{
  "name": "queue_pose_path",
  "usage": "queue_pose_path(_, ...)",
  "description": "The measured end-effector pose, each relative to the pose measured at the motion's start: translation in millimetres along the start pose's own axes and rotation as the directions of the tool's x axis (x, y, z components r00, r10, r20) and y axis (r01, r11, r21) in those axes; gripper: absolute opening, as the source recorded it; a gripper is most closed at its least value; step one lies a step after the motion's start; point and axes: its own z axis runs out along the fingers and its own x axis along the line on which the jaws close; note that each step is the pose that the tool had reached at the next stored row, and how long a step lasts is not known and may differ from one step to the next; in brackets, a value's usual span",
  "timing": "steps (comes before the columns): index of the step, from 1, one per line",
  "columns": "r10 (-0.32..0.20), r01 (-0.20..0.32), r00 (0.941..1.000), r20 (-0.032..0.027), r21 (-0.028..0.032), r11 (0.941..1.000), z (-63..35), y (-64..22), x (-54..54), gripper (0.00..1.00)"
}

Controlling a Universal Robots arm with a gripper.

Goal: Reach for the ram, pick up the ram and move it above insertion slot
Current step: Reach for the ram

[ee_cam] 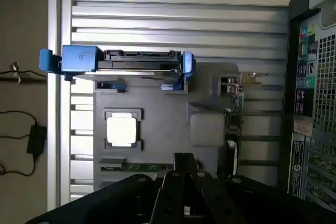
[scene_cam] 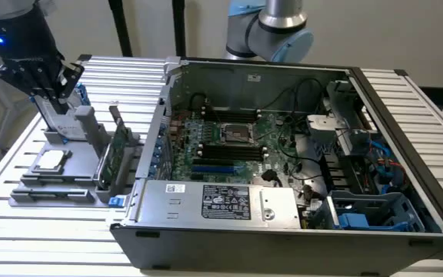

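The ram (ee_cam: pixel 137 167) is a thin green stick lying flat in the grey holder (ee_cam: pixel 168 124); in the exterior view the ram (scene_cam: pixel 52 194) sits at the holder's near end. My black gripper (scene_cam: pixel 52 95) hangs at the exterior view's upper left, above the holder and well above the ram. Its fingers (ee_cam: pixel 184 161) are shut with nothing between them. The insertion slot (scene_cam: pixel 229 151) is one of several parallel black slots on the motherboard inside the open computer case (scene_cam: pixel 206 251), far from the gripper.
A hard drive with blue rails (ee_cam: pixel 126 61) stands in the holder at its far end. A processor (ee_cam: pixel 123 130) lies in its tray, and a larger green card with a metal bracket (scene_cam: pixel 113 156) stands upright beside the case wall. A slatted metal table (scene_cam: pixel 52 242) carries everything.
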Motion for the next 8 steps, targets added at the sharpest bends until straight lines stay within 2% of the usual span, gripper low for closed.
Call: queue_pose_path(8, 0.000, 0.000, 1.0000, 0.0000, 0.0000, 1.0000, 0.0, 0.0, 0.0, 0.11)
